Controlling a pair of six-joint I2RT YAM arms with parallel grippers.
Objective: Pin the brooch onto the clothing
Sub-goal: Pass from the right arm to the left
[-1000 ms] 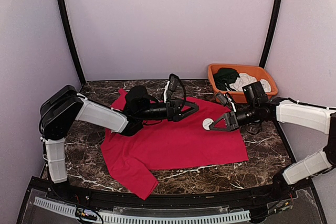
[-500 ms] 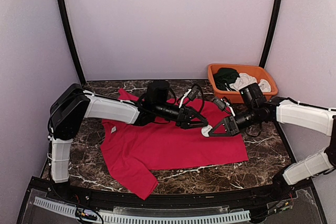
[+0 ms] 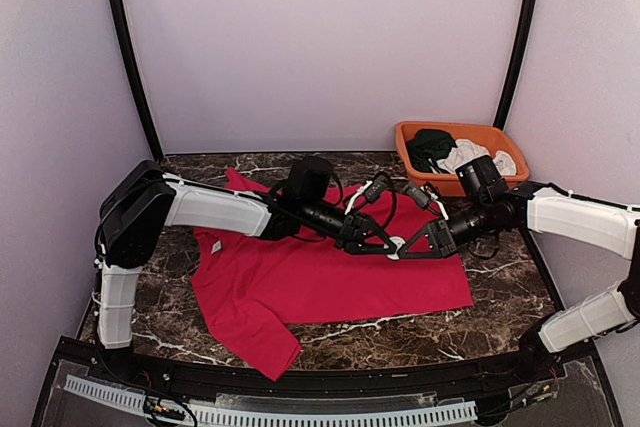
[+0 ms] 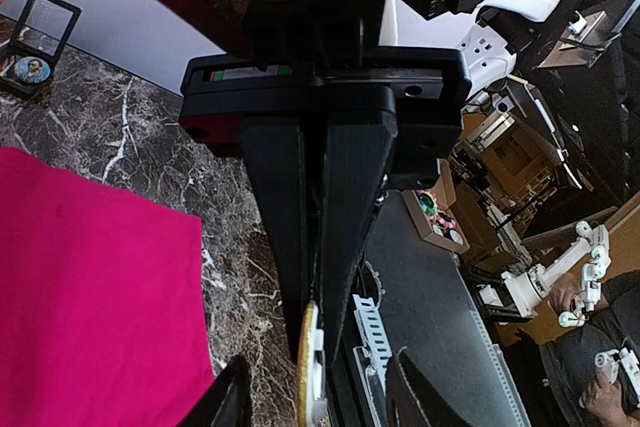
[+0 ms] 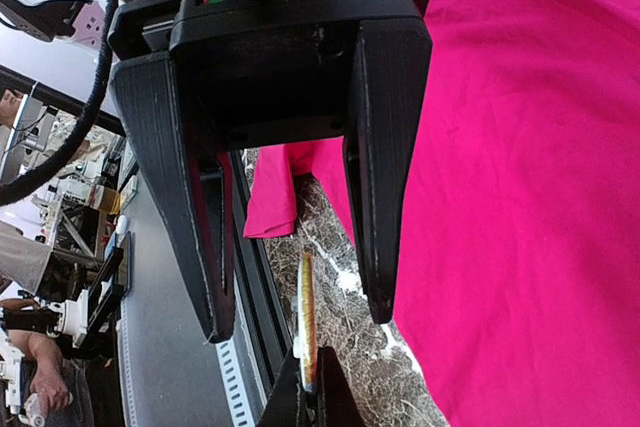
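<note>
brooch: small round disc, white face in the top view (image 3: 396,244); edge-on in both wrist views, a thin pale-yellow rim
brooch place: held in the air well above the clothing's right part, between the two grippers' tips
clothing: plain bright red short-sleeved T-shirt (image 3: 330,282), spread on the table, mildly wrinkled, one sleeve pointing to the near-left edge, small white tag near the left side
right gripper: (image 3: 407,245) fingers pressed together, pinching the brooch by its edge
left gripper: (image 3: 383,243) fingers spread, one on each side of the brooch, a gap showing on both sides; no contact that I can see
gripper relation: tip to tip, facing each other over the shirt
table: dark marble with white veins (image 3: 500,287), the shirt covers its middle
bin: orange (image 3: 415,132), far right corner, close beside the shirt; holds a dark green garment (image 3: 432,144) and a white garment (image 3: 465,155)
top view only: both arms, the whole shirt, the bin, the brooch's face
left wrist only: the right fingers closed seen head-on, plus a small black-framed case (image 4: 38,37) on the marble beyond the shirt
right wrist only: the left fingers head-on, gap either side of the disc clear
</note>
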